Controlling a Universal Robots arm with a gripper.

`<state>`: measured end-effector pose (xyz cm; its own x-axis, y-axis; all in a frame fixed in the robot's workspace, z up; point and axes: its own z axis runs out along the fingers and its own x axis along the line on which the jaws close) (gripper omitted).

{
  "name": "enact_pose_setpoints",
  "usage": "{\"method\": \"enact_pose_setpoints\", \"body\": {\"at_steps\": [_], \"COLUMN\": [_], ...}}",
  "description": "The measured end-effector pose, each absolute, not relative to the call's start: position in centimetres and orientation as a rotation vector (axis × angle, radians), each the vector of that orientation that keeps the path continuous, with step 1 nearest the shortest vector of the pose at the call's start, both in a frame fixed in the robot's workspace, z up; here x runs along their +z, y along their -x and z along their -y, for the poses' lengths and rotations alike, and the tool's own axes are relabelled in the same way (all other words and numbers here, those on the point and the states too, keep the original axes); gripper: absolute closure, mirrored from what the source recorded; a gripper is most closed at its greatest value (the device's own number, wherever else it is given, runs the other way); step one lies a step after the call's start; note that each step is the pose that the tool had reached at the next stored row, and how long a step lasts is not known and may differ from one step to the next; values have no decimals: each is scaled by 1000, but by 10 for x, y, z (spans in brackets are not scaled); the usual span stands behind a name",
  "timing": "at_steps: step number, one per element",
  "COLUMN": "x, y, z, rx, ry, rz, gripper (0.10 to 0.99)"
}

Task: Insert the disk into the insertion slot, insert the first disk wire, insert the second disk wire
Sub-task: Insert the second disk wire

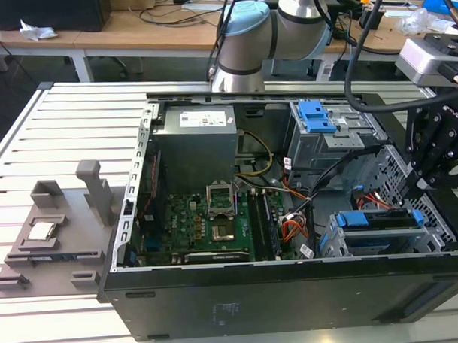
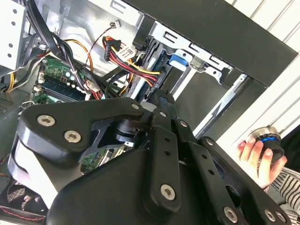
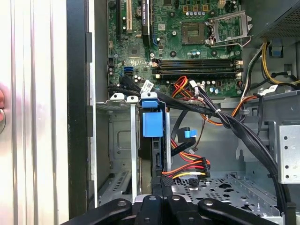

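Observation:
The disk [image 1: 381, 220] sits in the insertion slot [image 1: 338, 241], a silver cage at the case's front corner on the exterior view's right. The blue carrier tab [image 3: 152, 123] stands out of the slot [image 3: 117, 140] in the first wrist view. My gripper [image 1: 423, 181] hangs just above the disk's back edge. In both wrist views the gripper [image 3: 161, 183] [image 2: 161, 98] looks shut, its tips at a dark plug where red, yellow and black wires [image 3: 187, 172] meet the disk. I cannot tell whether that plug is pinched. A thin red wire [image 3: 177, 144] runs beside the disk.
A taller grey bay with blue latches [image 1: 318, 123] stands behind the slot. The motherboard [image 1: 216, 225] and power supply [image 1: 194, 142] fill the rest of the case. Black cables [image 3: 225, 119] cross near the slot. A person's hand [image 2: 255, 157] grips a knob outside the case. Grey fixtures [image 1: 58, 230] lie on the table.

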<state>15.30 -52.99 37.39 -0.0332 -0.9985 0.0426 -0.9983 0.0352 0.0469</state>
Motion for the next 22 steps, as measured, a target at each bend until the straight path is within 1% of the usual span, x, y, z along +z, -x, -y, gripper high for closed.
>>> {"method": "enact_pose_setpoints", "body": {"at_steps": [1,3,4,7,10,12,16,22], "x": [374,374,374,373,367,366,361,357], "y": [-153,-153,-153,-151,-128,-110,-100,-100], "z": [530,530,530,526,504,500,487,486], "rx": [-6,-6,-6,-8,-6,24,43,71], "ry": [-2139,-2139,-2139,-2140,-2139,-2125,-2125,-2229], "rz": [2214,2214,2214,2214,2213,2201,2184,2060], "gripper": [918,918,847,847,847,847,847,847]}}
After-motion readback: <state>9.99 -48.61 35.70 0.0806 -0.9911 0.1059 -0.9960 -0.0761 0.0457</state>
